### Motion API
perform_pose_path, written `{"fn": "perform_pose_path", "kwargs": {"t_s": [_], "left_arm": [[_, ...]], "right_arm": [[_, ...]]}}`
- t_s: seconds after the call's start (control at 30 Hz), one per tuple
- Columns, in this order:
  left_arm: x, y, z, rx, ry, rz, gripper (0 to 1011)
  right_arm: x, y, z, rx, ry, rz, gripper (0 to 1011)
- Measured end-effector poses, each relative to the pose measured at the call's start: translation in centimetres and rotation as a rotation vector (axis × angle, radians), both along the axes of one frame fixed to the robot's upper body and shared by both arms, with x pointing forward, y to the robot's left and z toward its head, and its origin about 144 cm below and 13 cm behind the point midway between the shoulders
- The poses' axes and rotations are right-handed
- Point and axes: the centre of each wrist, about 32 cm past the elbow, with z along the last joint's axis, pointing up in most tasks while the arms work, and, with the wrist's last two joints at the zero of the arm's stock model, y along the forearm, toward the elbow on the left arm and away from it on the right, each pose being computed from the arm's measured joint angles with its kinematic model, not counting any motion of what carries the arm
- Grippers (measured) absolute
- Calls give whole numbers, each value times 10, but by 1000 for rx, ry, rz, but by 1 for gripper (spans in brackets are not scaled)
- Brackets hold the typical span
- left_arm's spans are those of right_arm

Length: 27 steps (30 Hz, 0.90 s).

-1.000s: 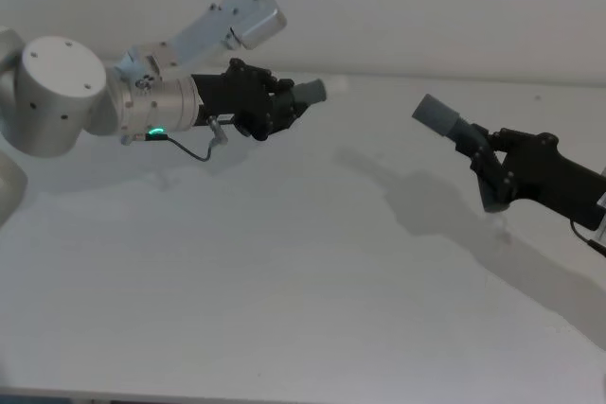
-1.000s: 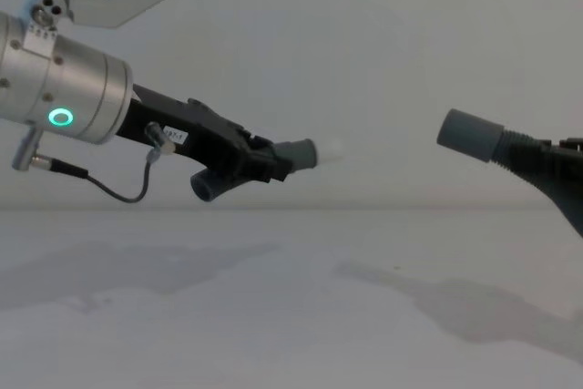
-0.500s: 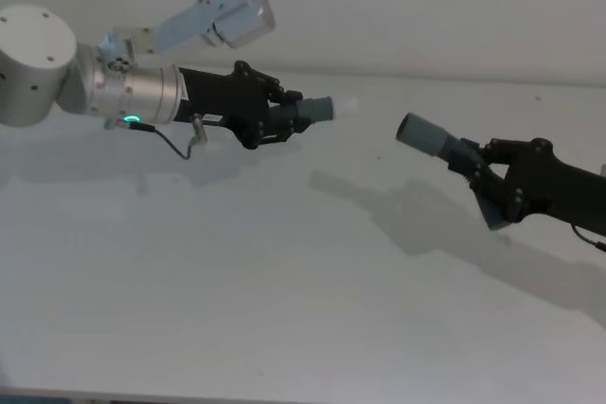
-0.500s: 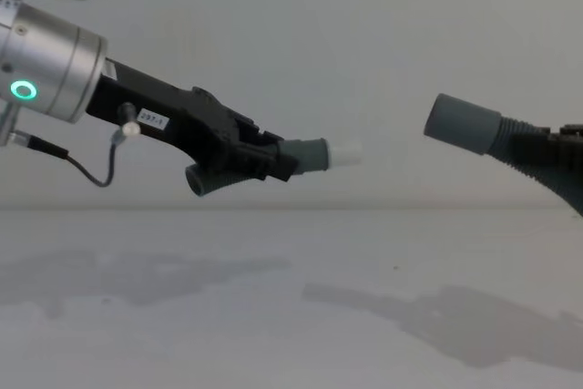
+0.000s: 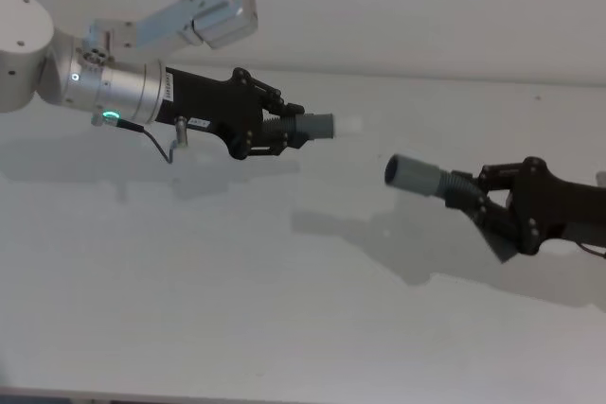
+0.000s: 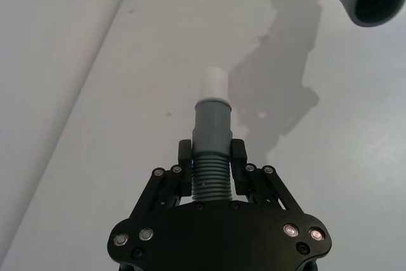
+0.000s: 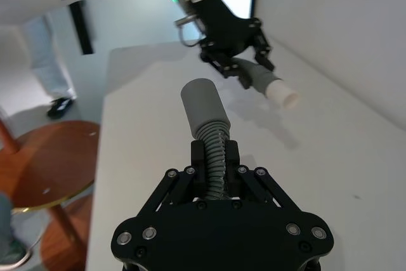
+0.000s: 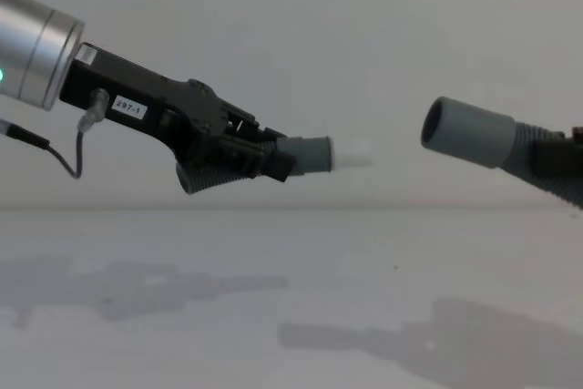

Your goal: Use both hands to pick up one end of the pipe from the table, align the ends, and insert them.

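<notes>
From where I stand, the worry is a missed mating. The white-tipped cuff and the hollow cuff face each other across an open gap, but they are not on one line. In the chest view the hollow mouth sits a little higher than the white tip, and in the head view it also lies nearer the robot. If the arms simply closed the gap now, I'd expect the tip to hit the rim or slide past it. Each hand grips the ribbed hose just behind its cuff, not the cuff itself, so a bump could flex the hose and tilt that end further off. The left hand has its fingers closed snugly on the ribs, and its cuff sticks straight out beyond them. That end's long axis runs about level and points toward the robot's right. The right hand is clamped on the hose the same way. Its cuff points back toward the robot's left, with the mouth angled slightly upward, so the two axes cross rather than coincide. Both ends hang in the air well above the tabletop. No middle run of hose joins the hands; each holds a separate short pipe, whose other end shows by the gripper.
</notes>
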Motion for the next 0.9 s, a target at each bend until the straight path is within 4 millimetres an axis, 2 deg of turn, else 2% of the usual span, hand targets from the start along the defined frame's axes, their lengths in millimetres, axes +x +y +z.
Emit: {"fn": "perform_pose_path", "kwargs": {"t_s": [0.27,0.9], "left_arm": [[-3,1,3,2,12,-51,345],[-7,1,6,8,20,-97,345]], "right_arm": [[-1,3,6,-25,-5,88,176],[-9,11,9,-59,-16,128,176]]}}
